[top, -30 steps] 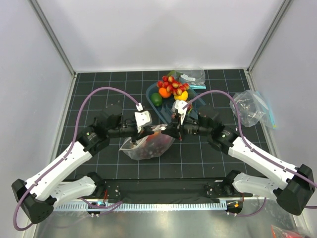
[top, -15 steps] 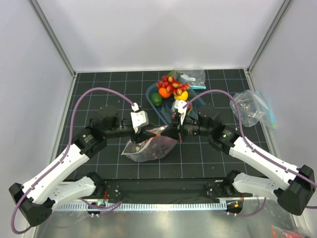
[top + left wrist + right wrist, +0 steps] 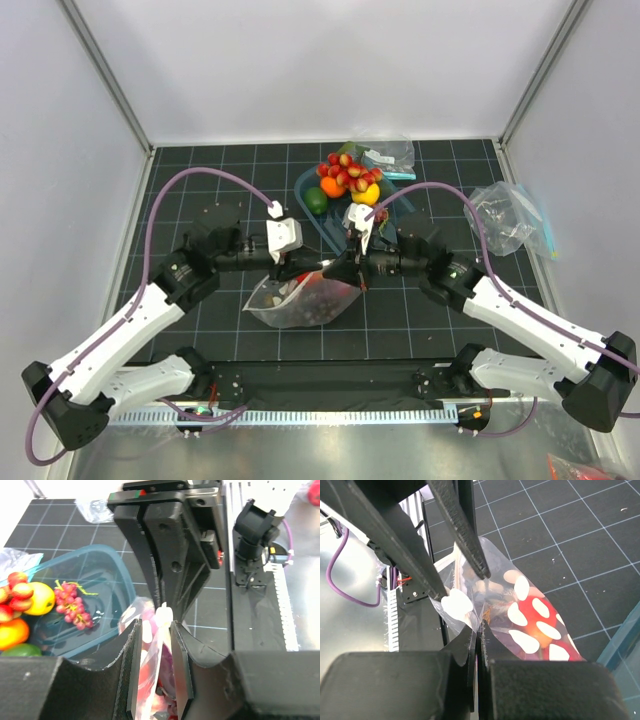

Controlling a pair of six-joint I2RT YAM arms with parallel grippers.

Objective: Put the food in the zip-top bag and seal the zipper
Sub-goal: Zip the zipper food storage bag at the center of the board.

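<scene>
Your right end effector (image 3: 476,627) is clamping the mouth edge of the clear, white-dotted plastic zip-top bag (image 3: 300,302) at the centre of the counter (image 3: 200,190), anchoring it from 3 o'clock. Your left end effector (image 3: 155,630), jaws apart, is straddling that edge from 9 o'clock, likely to press it sealed. A glossy red toy tomato (image 3: 536,622) is sitting inside.

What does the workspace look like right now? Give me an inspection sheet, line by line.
Surface: black gridded mat, a few light specks.
Job's things: dotted bag mid-mat, tomato and darker food inside, top edge lifted.
Clutter: blue tray behind the bag, fruit pile on it; plain bags at back and right.
Grippers: left gripper jaws apart, astride the bag's top edge; right gripper shut on that edge.
Cables: purple cables arch over both arms, off the bag.
Surroundings: white walls, metal corner posts.
</scene>
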